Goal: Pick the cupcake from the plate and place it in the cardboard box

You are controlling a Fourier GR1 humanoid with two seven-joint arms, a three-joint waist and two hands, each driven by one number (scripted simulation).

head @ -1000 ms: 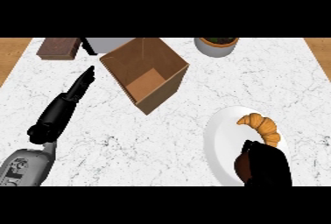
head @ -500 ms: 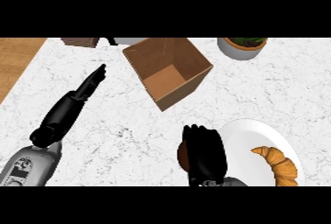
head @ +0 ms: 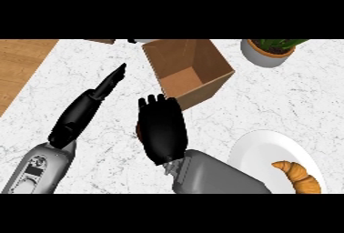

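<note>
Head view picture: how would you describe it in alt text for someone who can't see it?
A robot's black right hand hovers over a white marble counter, just short of an open brown cardboard box. Its black left hand lies outstretched to the left; a white round plate holding a golden croissant sits lower right, a potted green plant upper right.

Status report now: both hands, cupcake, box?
Right hand curled near cardboard box, cupcake hidden under it. Left hand open, resting on counter. Croissant on plate. Path to box unobstructed.
</note>
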